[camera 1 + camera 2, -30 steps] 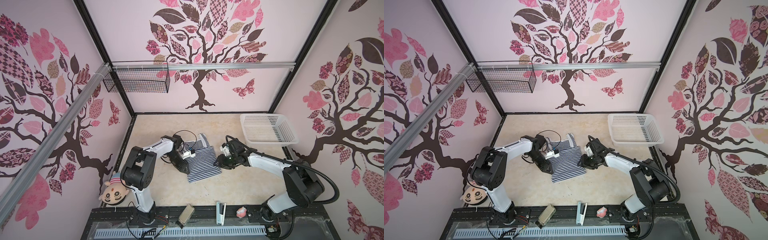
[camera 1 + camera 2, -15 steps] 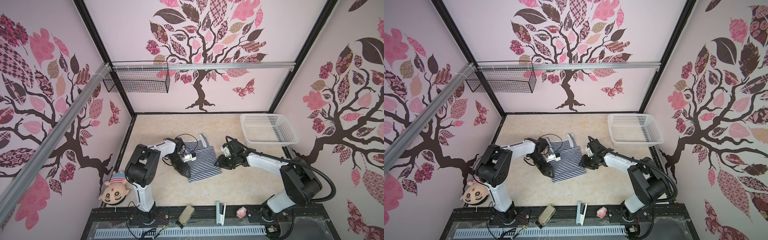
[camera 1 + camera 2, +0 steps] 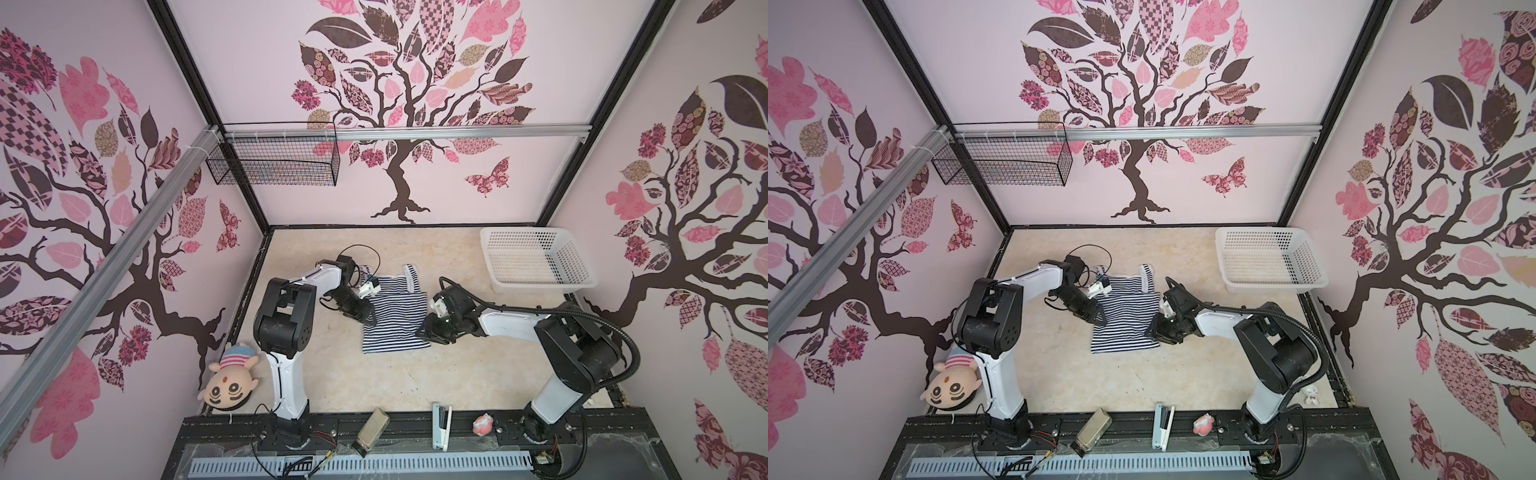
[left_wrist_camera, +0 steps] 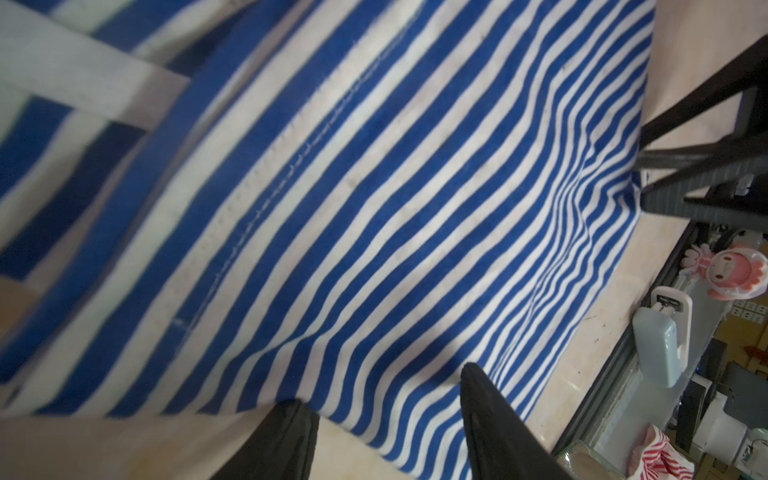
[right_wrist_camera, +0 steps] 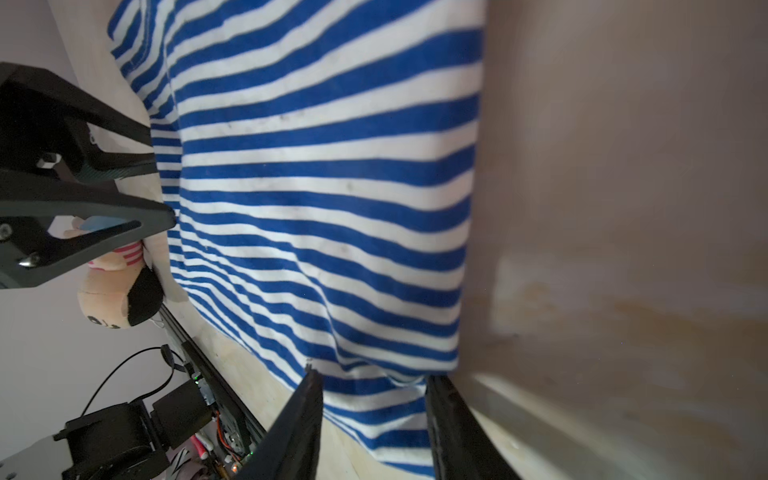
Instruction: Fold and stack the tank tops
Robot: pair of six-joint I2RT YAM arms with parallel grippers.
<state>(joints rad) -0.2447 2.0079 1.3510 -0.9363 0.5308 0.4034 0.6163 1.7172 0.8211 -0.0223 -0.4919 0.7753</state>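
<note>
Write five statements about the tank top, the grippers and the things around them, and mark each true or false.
1. The striped tank top lies between the left gripper and the right gripper. True.
2. The white plastic basket holds a folded top. False: it looks empty.
3. The plush doll lies on the tank top. False: it lies at the table's near left corner, well apart.
4. Both grippers' fingers stand apart. True.
5. A stapler lies on the front rail. True.
</note>
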